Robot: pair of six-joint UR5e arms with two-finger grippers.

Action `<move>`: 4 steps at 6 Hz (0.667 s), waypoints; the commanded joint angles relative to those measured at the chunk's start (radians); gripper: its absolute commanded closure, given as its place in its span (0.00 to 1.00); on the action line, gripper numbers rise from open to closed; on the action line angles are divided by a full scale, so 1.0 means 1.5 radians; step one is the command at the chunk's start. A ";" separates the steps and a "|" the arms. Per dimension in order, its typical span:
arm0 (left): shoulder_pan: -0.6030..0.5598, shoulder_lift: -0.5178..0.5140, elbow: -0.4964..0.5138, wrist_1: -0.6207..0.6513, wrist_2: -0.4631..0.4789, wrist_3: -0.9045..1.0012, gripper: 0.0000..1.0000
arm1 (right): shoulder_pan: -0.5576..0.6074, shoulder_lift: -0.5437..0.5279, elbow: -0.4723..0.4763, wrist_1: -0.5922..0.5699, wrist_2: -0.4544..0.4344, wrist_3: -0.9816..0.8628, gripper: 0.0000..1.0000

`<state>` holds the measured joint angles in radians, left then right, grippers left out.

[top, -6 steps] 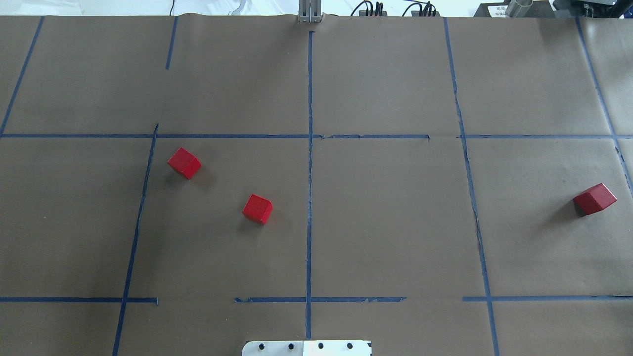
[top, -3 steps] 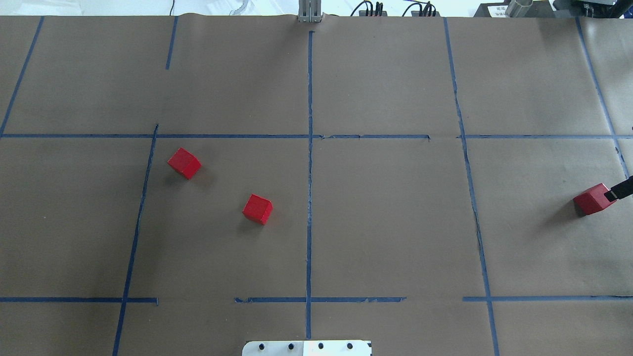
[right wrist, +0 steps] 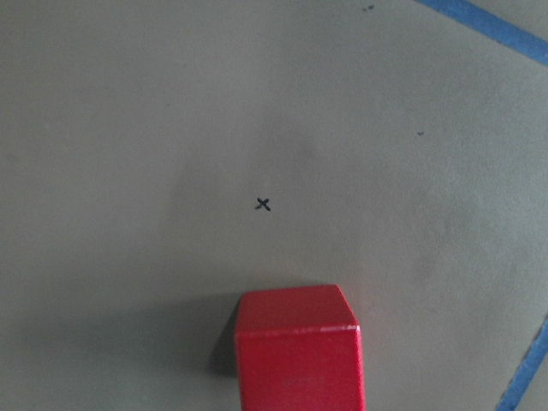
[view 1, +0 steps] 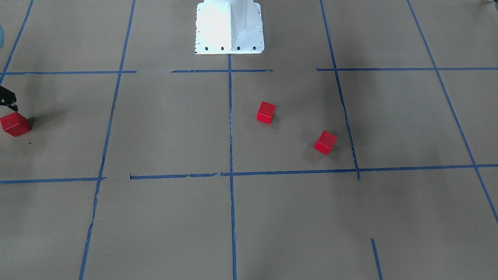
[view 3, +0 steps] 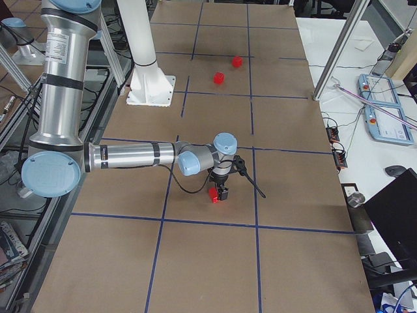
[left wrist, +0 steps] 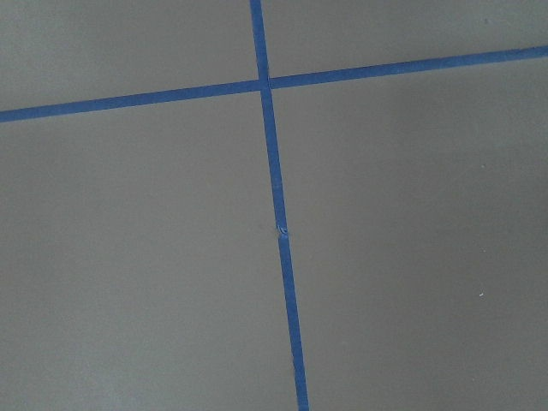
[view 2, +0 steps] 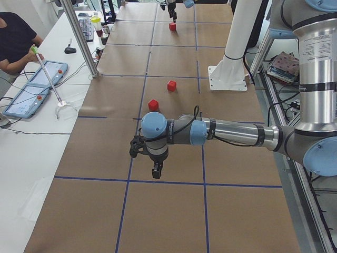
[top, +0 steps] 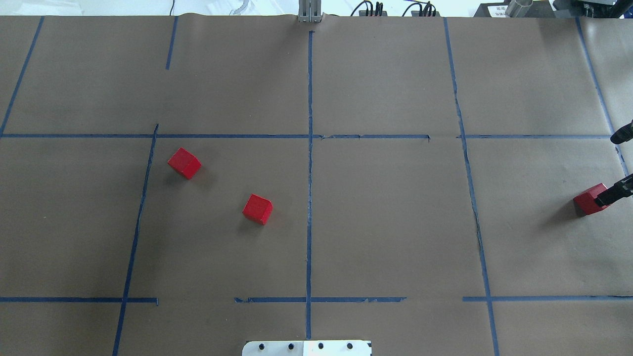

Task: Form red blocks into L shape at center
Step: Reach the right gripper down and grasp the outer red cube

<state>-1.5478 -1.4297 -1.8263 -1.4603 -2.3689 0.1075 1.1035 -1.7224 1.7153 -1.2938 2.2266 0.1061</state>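
Two red blocks (top: 184,163) (top: 257,209) lie left of the center tape line (top: 309,198), apart from each other. The third red block (top: 588,200) sits far right, near the paper's edge. My right gripper (top: 607,170) hangs open over it. One finger (top: 614,193) overlaps the block's right side and the camera mount (top: 621,135) is farther forward. The right wrist view has that block (right wrist: 298,347) at the bottom centre. My left gripper (view 2: 156,171) points down over bare paper far from the blocks. It is open.
The white robot base (top: 306,347) stands at the near middle edge. Blue tape lines (left wrist: 278,223) grid the brown paper. A person (view 2: 13,37) sits at a side table with control pads. A metal post (view 2: 79,37) rises beside the table.
My right gripper has come in from the right edge over the far-right block: first a fingertip, now more of the fingers and the camera mount show. None of the blocks has moved.
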 commanded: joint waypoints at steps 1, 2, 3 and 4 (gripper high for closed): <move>-0.001 0.000 -0.004 0.000 -0.001 0.000 0.00 | -0.013 0.010 -0.029 0.000 -0.002 -0.004 0.01; 0.000 0.000 -0.005 0.000 -0.001 0.000 0.00 | -0.025 0.012 -0.038 0.000 -0.003 -0.003 0.01; -0.001 0.000 -0.005 0.000 -0.001 0.000 0.00 | -0.031 0.018 -0.044 0.000 -0.003 -0.003 0.01; -0.001 0.000 -0.007 0.000 -0.001 0.000 0.00 | -0.040 0.027 -0.053 0.000 -0.004 -0.002 0.01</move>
<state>-1.5490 -1.4297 -1.8341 -1.4604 -2.3700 0.1074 1.0559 -1.6932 1.6482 -1.2932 2.2224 0.1017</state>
